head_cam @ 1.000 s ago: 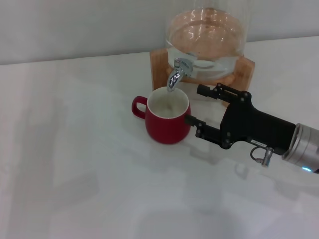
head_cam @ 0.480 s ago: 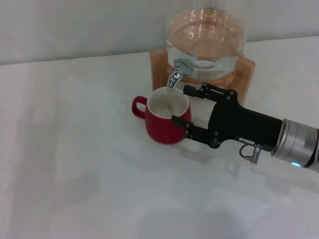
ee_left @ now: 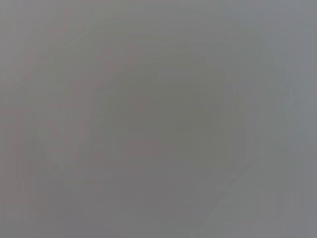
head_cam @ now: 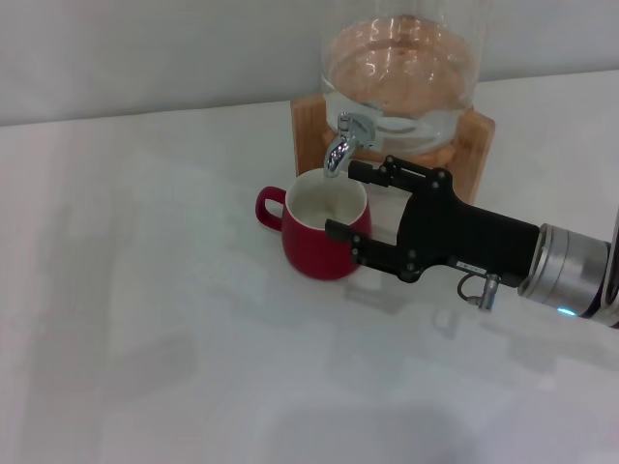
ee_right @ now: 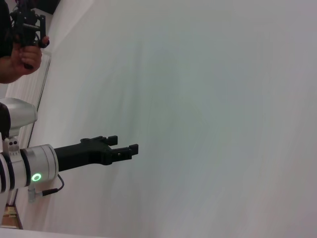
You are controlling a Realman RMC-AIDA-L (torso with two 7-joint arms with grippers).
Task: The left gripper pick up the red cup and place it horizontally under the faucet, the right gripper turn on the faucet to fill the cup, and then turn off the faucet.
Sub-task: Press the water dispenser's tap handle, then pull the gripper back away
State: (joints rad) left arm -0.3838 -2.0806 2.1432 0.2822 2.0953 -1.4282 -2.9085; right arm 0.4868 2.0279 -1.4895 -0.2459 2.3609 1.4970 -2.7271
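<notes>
The right gripper [head_cam: 350, 200], fingers spread wide and empty, has advanced beside the faucet [head_cam: 341, 143] above the red cup [head_cam: 326, 229], ready to open it.

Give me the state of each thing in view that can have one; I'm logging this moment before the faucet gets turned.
red cup: upright on the table, under the spout, ungripped.
faucet: no stream visible.
glass jar: on its wooden stand, holding water.
right gripper: open, one finger by the faucet, the other at the cup's rim.
left gripper: away from the cup, seen only in the right wrist view, holding nothing.
</notes>
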